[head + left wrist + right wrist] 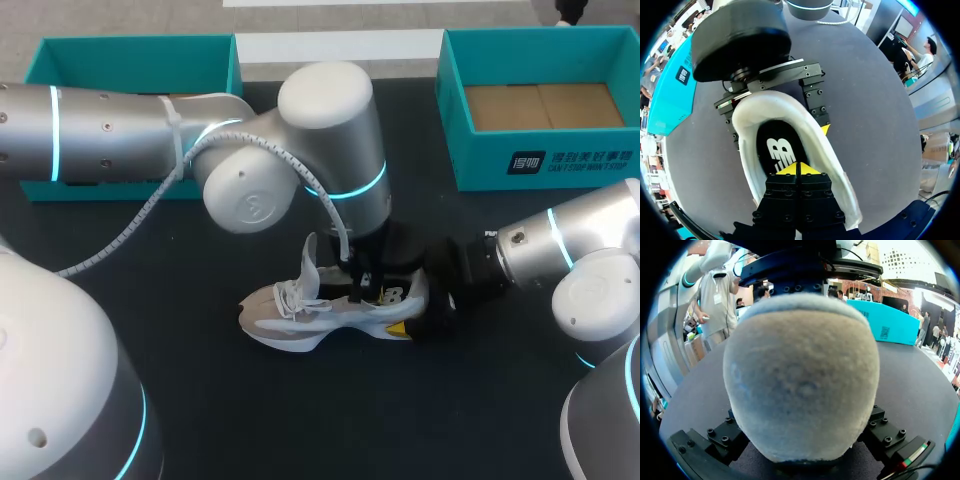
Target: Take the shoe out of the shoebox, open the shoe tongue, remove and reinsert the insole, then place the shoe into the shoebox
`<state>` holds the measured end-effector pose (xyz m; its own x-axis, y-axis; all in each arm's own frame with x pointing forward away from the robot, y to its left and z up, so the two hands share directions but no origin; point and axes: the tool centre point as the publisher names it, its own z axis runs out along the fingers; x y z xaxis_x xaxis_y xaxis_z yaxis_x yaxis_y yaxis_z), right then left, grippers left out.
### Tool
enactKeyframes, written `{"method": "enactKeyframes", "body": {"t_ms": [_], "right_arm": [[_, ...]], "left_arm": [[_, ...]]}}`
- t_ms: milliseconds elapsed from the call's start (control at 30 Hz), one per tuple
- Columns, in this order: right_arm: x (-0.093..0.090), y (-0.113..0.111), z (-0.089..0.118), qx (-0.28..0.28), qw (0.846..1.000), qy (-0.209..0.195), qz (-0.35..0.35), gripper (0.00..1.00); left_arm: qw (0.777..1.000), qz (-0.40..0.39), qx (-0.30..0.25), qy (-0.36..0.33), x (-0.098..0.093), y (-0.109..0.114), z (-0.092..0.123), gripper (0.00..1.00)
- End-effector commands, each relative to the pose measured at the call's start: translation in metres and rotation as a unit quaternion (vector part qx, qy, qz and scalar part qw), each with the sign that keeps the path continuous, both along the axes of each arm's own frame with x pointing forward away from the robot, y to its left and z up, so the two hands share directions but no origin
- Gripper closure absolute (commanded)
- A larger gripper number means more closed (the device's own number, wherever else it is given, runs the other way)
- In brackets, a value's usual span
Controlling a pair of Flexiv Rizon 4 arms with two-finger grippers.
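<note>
A white and grey shoe (300,325) stands upright on the dark table, toe to the left, tongue pulled up. My left gripper (798,171) reaches down into the shoe's opening, shut, with its yellow tips against the black insole (775,150). Whether it pinches the insole I cannot tell. My right gripper (400,302) comes in from the right and is shut on the heel, with black fingers (812,95) on both sides. In the right wrist view the fuzzy heel (800,385) fills the space between the fingers (722,437).
An open teal shoebox (480,165) with a brown cardboard floor stands at the back right. A second teal box (215,60) stands at the back left, partly behind my left arm. Bare table lies in front of the shoe.
</note>
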<state>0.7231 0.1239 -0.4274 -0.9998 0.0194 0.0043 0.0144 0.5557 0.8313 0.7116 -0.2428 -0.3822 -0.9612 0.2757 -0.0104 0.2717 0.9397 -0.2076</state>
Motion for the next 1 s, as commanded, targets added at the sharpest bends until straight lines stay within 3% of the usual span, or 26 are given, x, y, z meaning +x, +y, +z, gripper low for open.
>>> {"method": "enactKeyframes", "body": {"t_ms": [33, 800, 1000], "right_arm": [[0.0014, 0.0040, -0.0059, 0.000, 1.000, -0.001, -0.001, 1.00], [0.0014, 0.0040, -0.0059, 0.000, 1.000, -0.001, -0.001, 1.00], [0.0014, 0.0040, -0.0059, 0.000, 1.000, -0.001, -0.001, 1.00]], "left_arm": [[1.000, -0.001, 0.000, 0.000, -0.0001, -0.0007, -0.0016, 1.00], [1.000, 0.021, 0.013, -0.001, -0.0061, 0.0055, 0.0006, 1.00], [0.999, 0.031, 0.014, -0.004, 0.0017, 0.0076, 0.0013, 1.00]]}}
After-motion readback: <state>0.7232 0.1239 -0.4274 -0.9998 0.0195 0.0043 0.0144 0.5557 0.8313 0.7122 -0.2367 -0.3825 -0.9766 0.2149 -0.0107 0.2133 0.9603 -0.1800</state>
